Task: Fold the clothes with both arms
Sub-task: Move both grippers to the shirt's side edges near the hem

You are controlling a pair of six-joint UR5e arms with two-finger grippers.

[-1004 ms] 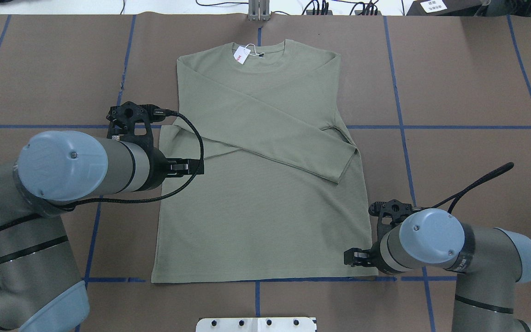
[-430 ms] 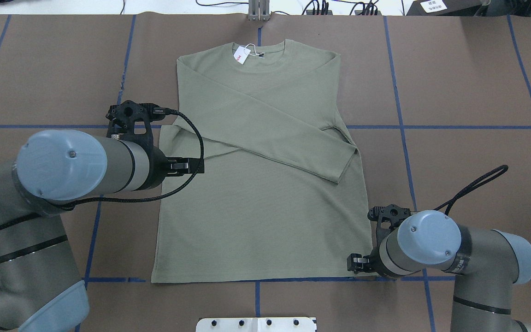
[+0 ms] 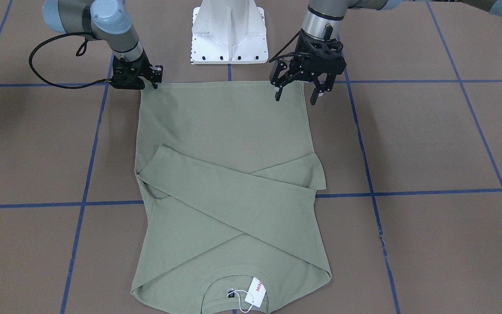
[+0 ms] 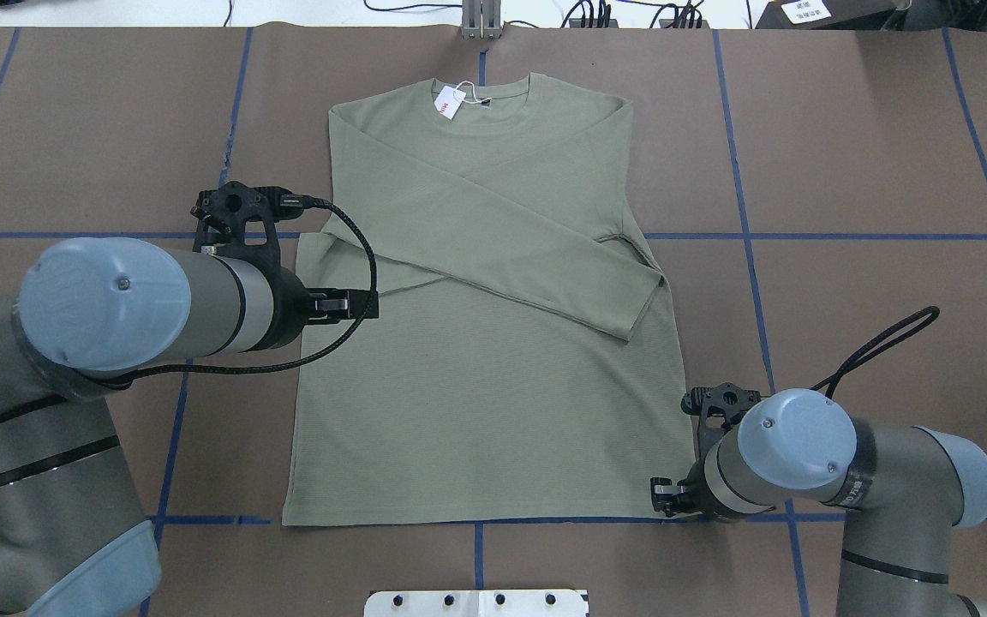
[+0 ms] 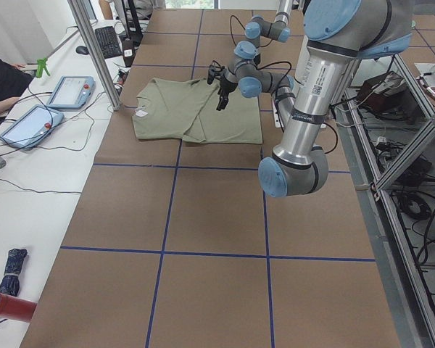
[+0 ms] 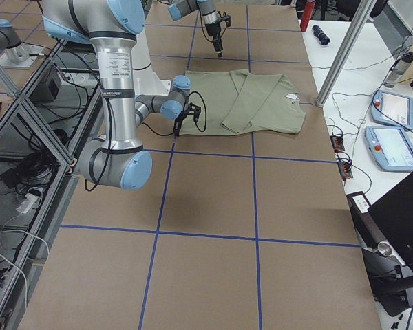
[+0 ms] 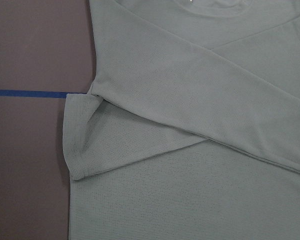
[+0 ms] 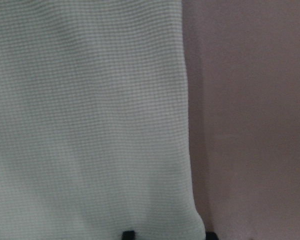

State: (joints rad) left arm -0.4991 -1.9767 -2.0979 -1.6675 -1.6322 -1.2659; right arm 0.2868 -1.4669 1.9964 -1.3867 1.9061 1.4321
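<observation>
Brown table (image 4: 845,154) holds shirt (image 4: 485,411) (sleeves crossed); right pincer (image 3: 154,80) at hem corner.

The shirt (image 4: 493,411) is seen as matt cloth with a fine waffle knit. The table (image 4: 870,137) is covered in dull brown paper. The left arm (image 4: 228,296) and right arm (image 4: 896,467) are finished in smooth grey metal.

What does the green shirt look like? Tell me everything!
The shirt is sage-green waffle-like knit with long sleeves. It lies flat on the brown table, both sleeves folded across its chest in an X. A white hang tag with red letters sits at the collar. The right gripper is at one hem corner.
</observation>
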